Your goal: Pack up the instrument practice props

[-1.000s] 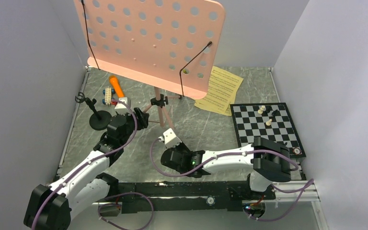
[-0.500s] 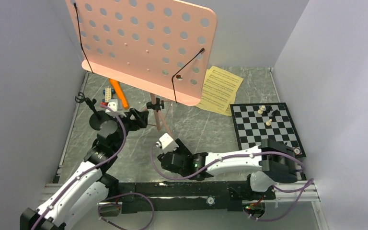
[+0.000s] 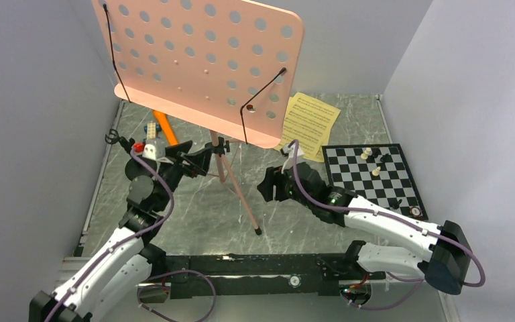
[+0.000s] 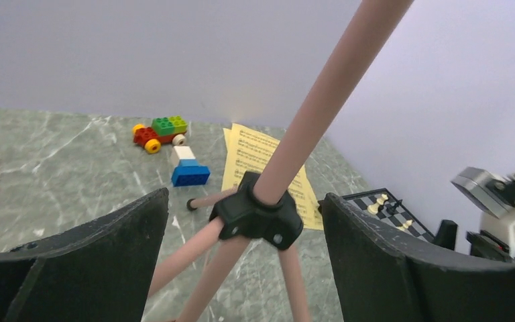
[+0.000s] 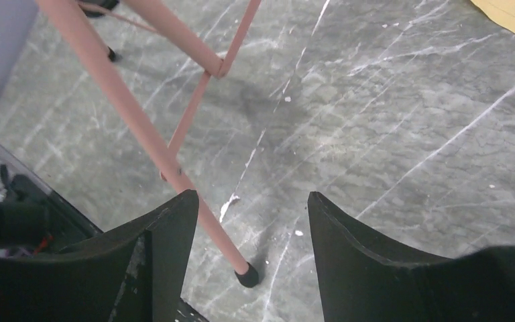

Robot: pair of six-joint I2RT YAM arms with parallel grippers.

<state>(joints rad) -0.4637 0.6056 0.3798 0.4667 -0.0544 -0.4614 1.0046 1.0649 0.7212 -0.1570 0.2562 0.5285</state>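
Music stand (image 3: 204, 64), pink, perforated: standing on worktop (image 3: 194, 215), black leg hub (image 4: 258, 216) just ahead of left fingers (image 4: 100, 248) (spread wide, not touching it). Right fingers (image 5: 375, 248): likewise spread, hovering above worktop, one leg foot (image 5: 247, 276) below them.

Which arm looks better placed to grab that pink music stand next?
Left. The open left gripper has the music stand's black hub just ahead of its fingers, probably ready to close. The right gripper hangs open above the table, beside one leg foot.
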